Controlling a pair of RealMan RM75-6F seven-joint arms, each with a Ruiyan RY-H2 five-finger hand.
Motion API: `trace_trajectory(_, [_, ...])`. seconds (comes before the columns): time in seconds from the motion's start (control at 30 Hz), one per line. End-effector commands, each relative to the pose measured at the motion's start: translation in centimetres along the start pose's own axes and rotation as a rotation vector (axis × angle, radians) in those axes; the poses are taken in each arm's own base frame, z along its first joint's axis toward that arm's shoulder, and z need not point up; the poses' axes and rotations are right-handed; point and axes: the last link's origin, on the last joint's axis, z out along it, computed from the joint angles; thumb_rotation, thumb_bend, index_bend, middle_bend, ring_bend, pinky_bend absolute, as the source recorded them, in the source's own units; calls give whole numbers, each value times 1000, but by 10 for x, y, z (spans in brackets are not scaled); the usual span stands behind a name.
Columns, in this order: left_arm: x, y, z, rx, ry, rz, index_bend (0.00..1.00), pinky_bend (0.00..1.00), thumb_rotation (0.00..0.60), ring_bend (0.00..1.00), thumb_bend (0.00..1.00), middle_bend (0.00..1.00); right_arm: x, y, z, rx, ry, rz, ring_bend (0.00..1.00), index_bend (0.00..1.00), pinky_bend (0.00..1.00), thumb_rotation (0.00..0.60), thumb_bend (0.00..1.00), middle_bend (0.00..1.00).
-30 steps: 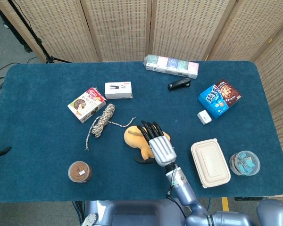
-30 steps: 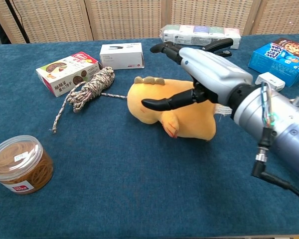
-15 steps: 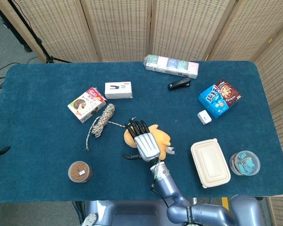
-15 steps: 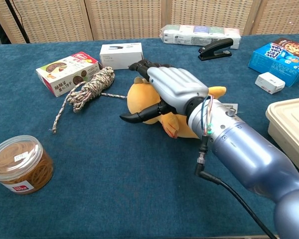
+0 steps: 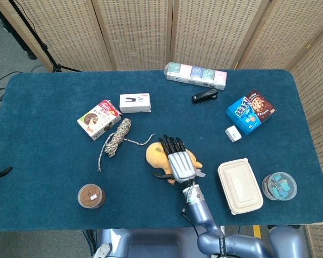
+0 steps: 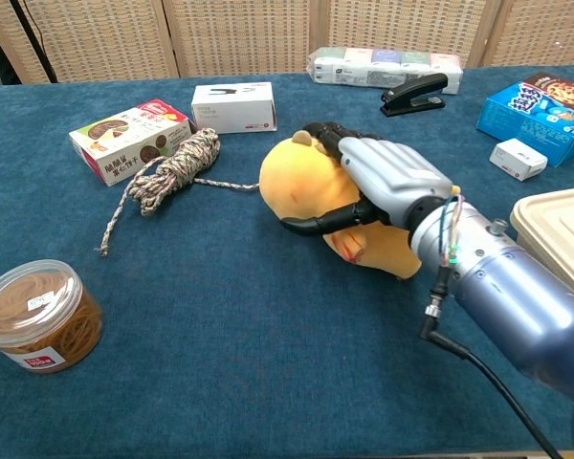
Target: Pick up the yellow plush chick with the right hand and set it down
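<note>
The yellow plush chick [image 5: 155,155] lies near the middle of the blue table [image 5: 43,156], just right of a coil of rope. My right hand [image 5: 182,164] covers it from above. In the chest view the right hand [image 6: 387,177] grips the chick [image 6: 297,186]: the fingers wrap over the top of its head and the thumb curls under its face. The chick's head looks tipped up, while its body is partly hidden behind the hand and wrist. The head view shows only the fingertips of my left hand, at the far left.
A rope coil [image 5: 117,137] and a snack box [image 5: 99,119] lie left of the chick. A round tub [image 5: 91,195] stands front left. A beige lidded container [image 5: 240,185] and a clear tub [image 5: 279,186] sit to the right. Boxes and a stapler [image 5: 204,96] line the back.
The right hand came down over the chick, swung left, then closed around its head. Hand and chick have since shifted a little right, and the chick's head has tipped upward.
</note>
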Motion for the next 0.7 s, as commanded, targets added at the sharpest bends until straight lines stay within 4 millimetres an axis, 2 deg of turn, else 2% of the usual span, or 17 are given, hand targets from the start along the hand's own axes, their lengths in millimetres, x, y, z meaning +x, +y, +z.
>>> trace_trajectory(0.03, [0,0,-1,0,2,1,0,0,600,0,0,0,3,11,-8,-20,2,5,0,0,0,275,250,0])
trace_trajectory(0.4, [-1,1,-1,2,0,4,0,0,600,0,0,0,6,38,-28,-70,2,16,0,0,0,274,250,0])
trace_trajectory(0.7, [-1,1,-1,5,0,5,0,0,600,0,0,0,10,44,-41,-79,3,31,0,0,0,272,250,0])
